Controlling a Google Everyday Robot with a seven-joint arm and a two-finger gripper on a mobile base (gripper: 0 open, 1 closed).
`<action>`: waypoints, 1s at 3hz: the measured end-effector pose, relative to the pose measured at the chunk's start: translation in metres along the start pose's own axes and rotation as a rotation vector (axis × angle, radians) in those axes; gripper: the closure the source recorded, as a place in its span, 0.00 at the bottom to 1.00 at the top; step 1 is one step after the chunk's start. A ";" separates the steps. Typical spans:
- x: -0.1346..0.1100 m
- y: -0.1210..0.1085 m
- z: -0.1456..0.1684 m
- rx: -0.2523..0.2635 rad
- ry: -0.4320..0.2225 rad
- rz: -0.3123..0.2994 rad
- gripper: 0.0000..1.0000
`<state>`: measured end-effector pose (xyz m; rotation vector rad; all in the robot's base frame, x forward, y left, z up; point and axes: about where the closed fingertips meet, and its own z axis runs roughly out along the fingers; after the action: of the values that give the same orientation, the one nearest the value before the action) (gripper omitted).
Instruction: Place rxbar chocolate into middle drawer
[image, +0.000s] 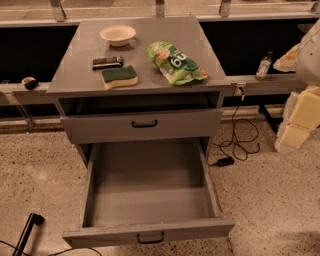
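Atop cabinet: rxbar chocolate between bowl, sponge; middle drawer open; jaws seen.

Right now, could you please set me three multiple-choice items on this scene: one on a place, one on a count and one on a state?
1. Where is the small dark-wrapped rxbar chocolate?
A on the floor
B on the grey cabinet top, behind the green-topped yellow sponge
C on a chair

2. How many things lie on the cabinet top?
A two
B four
C six

3. The wide grey metal middle drawer is:
A shut
B pulled open, nothing in it
C open, full of tools

Answers:
1 B, it lies just behind the sponge.
2 B, pale round bowl, bar, sponge, green snack bag.
3 B, its bare floor shows.

The gripper is in view.
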<state>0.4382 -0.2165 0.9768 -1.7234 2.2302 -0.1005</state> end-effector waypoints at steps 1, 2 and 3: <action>0.000 0.000 0.000 0.000 0.000 0.000 0.00; -0.017 -0.006 0.018 -0.054 -0.041 -0.044 0.00; -0.063 -0.036 0.052 -0.109 -0.045 -0.116 0.00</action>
<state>0.5008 -0.1589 0.9499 -1.8924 2.1394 0.0347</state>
